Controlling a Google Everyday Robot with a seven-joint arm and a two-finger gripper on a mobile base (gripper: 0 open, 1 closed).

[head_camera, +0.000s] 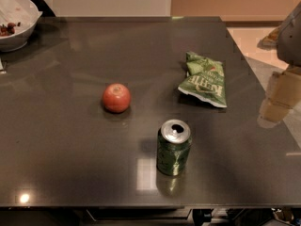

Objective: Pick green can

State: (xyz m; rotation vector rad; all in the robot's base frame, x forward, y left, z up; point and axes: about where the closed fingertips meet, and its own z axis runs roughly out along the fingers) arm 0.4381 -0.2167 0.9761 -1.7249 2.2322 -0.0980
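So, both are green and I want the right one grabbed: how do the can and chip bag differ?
The green can stands upright near the front; the chip bag lies flat farther back and right. The can is dark, shiny, silver-topped; the bag is lighter, crinkled, with lettering. Both are green and sit on the table. The gripper hangs at the right edge, touching neither.

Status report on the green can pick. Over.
Gripper far right, apart from green can. Can upright, front centre. Chip bag, apple behind it, not blocking.
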